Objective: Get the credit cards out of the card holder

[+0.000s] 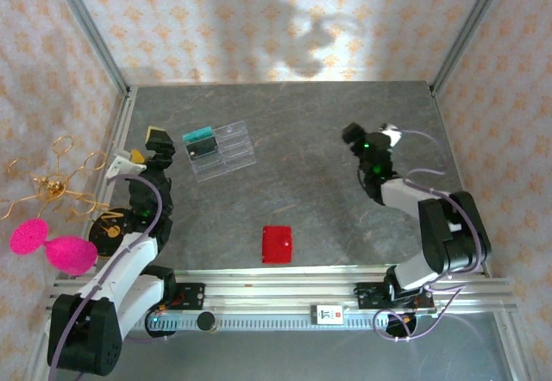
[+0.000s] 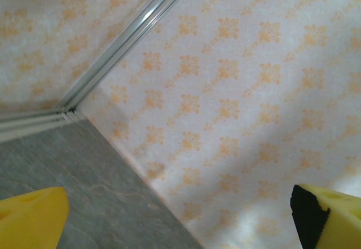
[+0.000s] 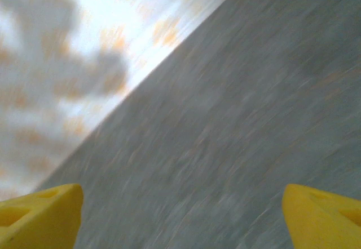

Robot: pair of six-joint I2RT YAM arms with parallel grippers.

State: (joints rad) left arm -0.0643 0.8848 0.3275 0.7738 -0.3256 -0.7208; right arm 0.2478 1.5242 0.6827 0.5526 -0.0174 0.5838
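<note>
The card holder (image 1: 278, 244) is a clear pocketed sheet lying flat on the grey table, at the back left. The credit cards show in it, one teal and one black. My left gripper (image 1: 159, 140) hovers at the left close beside the holder. In the left wrist view the left gripper (image 2: 180, 221) is open, its yellow fingertips (image 2: 28, 218) wide apart with only table and wall between them. My right gripper (image 1: 355, 134) is raised at the right rear. The right wrist view is blurred; the right gripper (image 3: 180, 215) is open over bare table.
The clear card holder (image 1: 226, 150) holding a teal card (image 1: 197, 134) and a black card (image 1: 203, 147) sits at the back left. Pink shapes (image 1: 52, 245) and gold wire (image 1: 53, 181) lie outside the left wall. A metal rail (image 1: 285, 282) runs along the front.
</note>
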